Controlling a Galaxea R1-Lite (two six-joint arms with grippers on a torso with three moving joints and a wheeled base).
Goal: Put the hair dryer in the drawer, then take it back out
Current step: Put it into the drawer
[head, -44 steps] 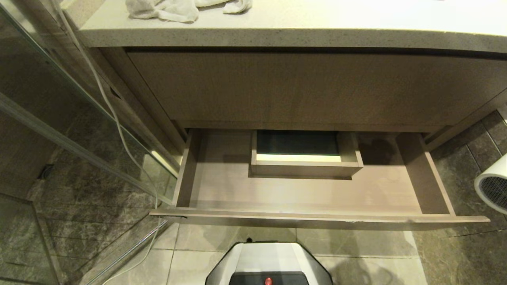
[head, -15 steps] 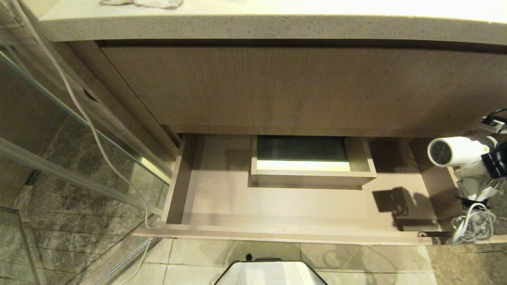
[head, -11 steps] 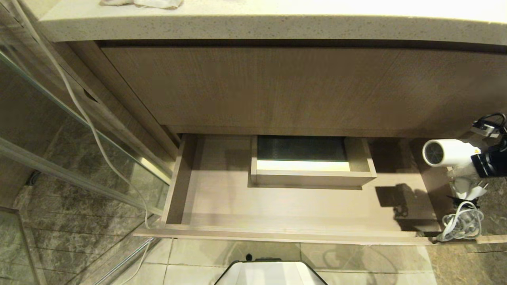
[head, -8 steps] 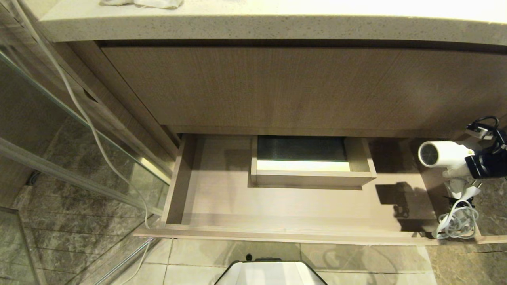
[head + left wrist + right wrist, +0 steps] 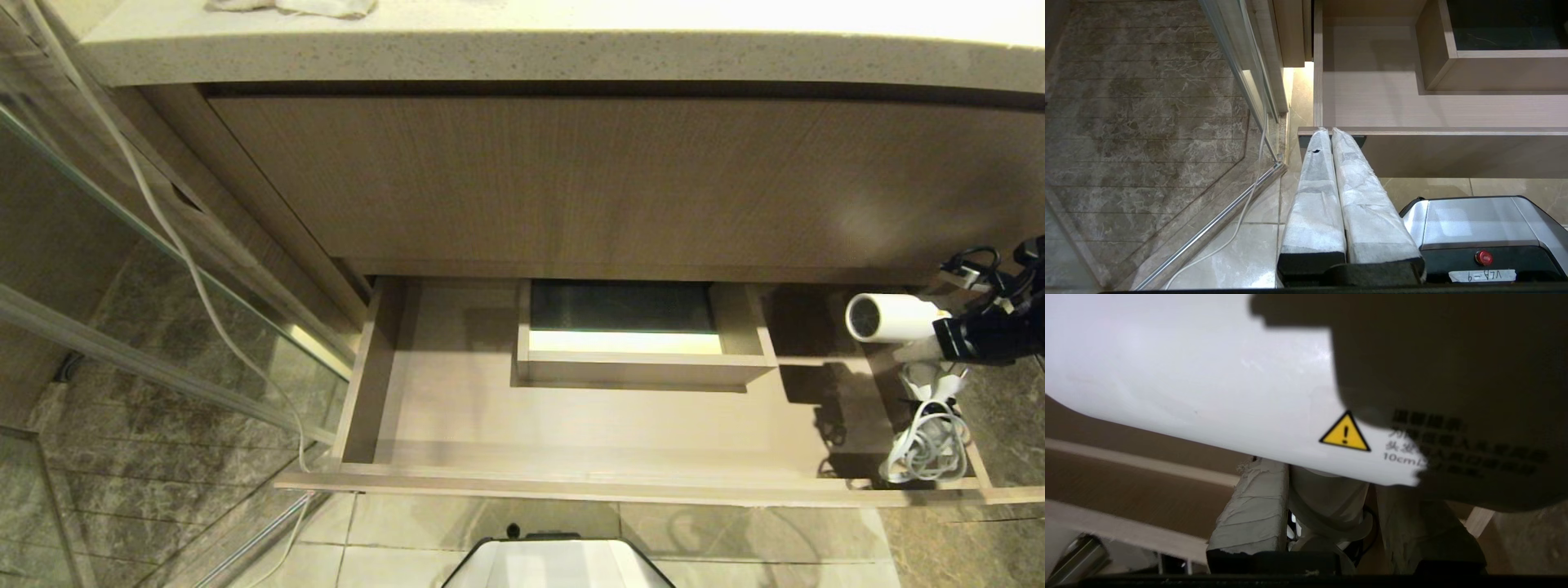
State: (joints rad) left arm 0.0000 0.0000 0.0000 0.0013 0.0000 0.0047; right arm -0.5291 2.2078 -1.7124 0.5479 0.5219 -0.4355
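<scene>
Sideways, hair dryer (image 5: 886, 317) barrel leftward.

Left gripper (image 5: 1327, 131) — long fingers (image 5: 1314, 196) wrapped in white tape, black mounts. Base (image 5: 1478, 228) — silver-grey shell, red button (image 5: 1483, 257), white label. Right gripper (image 5: 939, 341) — black housing, black cables.

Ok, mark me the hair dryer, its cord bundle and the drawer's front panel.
hair dryer (image 5: 890, 316), head view, on the white barrel.
cord bundle (image 5: 922, 447), head view, on the coiled loops.
drawer (image 5: 571, 486), head view, on the front panel's top edge.
</scene>
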